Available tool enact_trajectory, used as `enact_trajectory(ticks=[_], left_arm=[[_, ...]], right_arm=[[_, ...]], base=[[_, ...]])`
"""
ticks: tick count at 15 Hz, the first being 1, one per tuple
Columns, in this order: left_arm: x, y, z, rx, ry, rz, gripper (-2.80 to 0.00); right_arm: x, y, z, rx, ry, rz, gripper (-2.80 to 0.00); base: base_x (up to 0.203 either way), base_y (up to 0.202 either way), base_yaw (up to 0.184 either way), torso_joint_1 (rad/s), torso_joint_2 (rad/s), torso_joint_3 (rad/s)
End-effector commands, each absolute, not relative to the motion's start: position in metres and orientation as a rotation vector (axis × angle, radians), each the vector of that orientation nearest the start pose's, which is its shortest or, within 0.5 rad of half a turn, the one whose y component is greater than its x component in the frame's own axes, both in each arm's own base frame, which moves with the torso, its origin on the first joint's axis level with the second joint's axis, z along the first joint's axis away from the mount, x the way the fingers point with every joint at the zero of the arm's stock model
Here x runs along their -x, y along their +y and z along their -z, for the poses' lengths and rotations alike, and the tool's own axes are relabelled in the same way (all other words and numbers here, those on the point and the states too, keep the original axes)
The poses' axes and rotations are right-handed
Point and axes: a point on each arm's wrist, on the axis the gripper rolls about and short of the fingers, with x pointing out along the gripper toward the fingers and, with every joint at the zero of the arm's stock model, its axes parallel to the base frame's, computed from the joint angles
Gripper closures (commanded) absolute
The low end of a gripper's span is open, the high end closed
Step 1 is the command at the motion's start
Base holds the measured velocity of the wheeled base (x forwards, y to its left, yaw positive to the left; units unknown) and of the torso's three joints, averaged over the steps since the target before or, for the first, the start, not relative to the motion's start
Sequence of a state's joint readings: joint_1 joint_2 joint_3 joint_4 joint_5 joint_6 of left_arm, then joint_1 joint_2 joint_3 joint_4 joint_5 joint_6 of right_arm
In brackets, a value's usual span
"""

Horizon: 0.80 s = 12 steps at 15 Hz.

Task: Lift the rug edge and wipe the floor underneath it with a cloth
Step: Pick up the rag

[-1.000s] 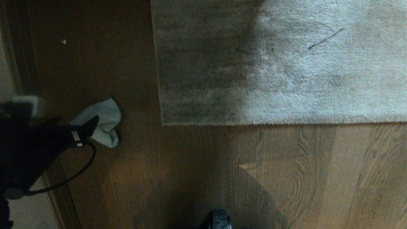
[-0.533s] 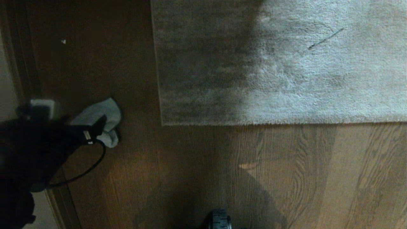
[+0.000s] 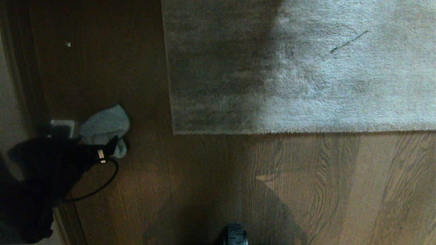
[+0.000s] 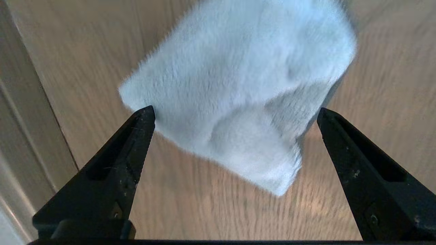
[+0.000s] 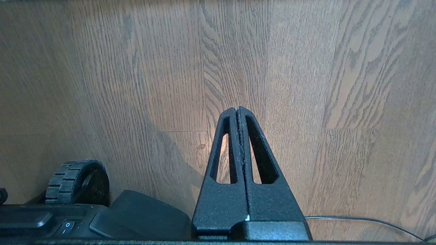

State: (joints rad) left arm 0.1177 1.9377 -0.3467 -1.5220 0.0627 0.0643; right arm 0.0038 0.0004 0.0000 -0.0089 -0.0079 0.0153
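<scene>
Cloth [image 3: 105,126] lies crumpled on the floor [image 3: 190,183], well left of the rug edge [image 3: 272,131]; left end effector [image 3: 92,143] hovers at its near side. Left wrist view: fingers [image 4: 136,136] spread wide, flanking the soft, light cloth [image 4: 238,85]; pinch a raised fold. Right wrist view: right end effector [image 5: 236,110] pressed together, empty.

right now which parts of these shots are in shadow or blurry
Head view: a shadow darkens the left part of the rug and the floor; its right part is lit. Left wrist view: the cloth and wood grain are motion-smeared. Right wrist view: sharp, unevenly lit, the right gripper casting a soft shadow.
</scene>
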Motion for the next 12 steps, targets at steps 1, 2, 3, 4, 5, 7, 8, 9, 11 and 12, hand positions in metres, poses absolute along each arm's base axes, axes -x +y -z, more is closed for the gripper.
enact_trajectory(ticks=[1,2,3,4,5,7,8,9,11,12], left_arm=[[-0.285,0.038,-0.087,-0.062,0.077,-0.188,-2.80],[-0.287,0.039,-0.086,-0.062,0.078,-0.190,-2.80],[-0.290,0.040,-0.085,-0.062,0.077,-0.193,-2.80],[-0.292,0.041,-0.085,-0.062,0.072,-0.194,-2.80],[-0.295,0.041,-0.084,-0.062,0.070,-0.196,-2.80],[-0.300,0.042,-0.083,-0.062,0.064,-0.196,-2.80],[-0.302,0.042,-0.085,-0.063,0.053,-0.194,-2.80],[-0.305,0.042,-0.087,-0.063,0.041,-0.194,-2.80],[-0.310,0.043,-0.092,-0.066,0.012,-0.193,-2.80],[-0.313,0.043,-0.095,-0.067,-0.003,-0.194,-2.80]], right_arm=[[0.023,0.000,-0.076,-0.015,-0.009,0.003,0.00],[0.023,0.000,-0.076,-0.015,-0.009,0.003,0.00],[0.023,0.000,-0.076,-0.015,-0.009,0.003,0.00],[0.023,0.000,-0.076,-0.015,-0.009,0.003,0.00],[0.023,0.000,-0.076,-0.014,-0.009,0.003,0.00],[0.023,0.000,-0.076,-0.015,-0.009,0.003,0.00],[0.023,0.000,-0.076,-0.014,-0.009,0.003,0.00],[0.023,0.000,-0.076,-0.015,-0.009,0.003,0.00],[0.023,0.000,-0.076,-0.015,-0.009,0.003,0.00],[0.023,0.000,-0.076,-0.015,-0.009,0.003,0.00]], base=[[0.000,0.000,0.000,0.000,0.00,0.000],[0.000,0.000,0.000,0.000,0.00,0.000],[0.000,0.000,0.000,0.000,0.00,0.000],[0.000,0.000,0.000,0.000,0.00,0.000],[0.000,0.000,0.000,0.000,0.00,0.000],[0.000,0.000,0.000,0.000,0.00,0.000],[0.000,0.000,0.000,0.000,0.00,0.000],[0.000,0.000,0.000,0.000,0.00,0.000],[0.000,0.000,0.000,0.000,0.00,0.000],[0.000,0.000,0.000,0.000,0.00,0.000]])
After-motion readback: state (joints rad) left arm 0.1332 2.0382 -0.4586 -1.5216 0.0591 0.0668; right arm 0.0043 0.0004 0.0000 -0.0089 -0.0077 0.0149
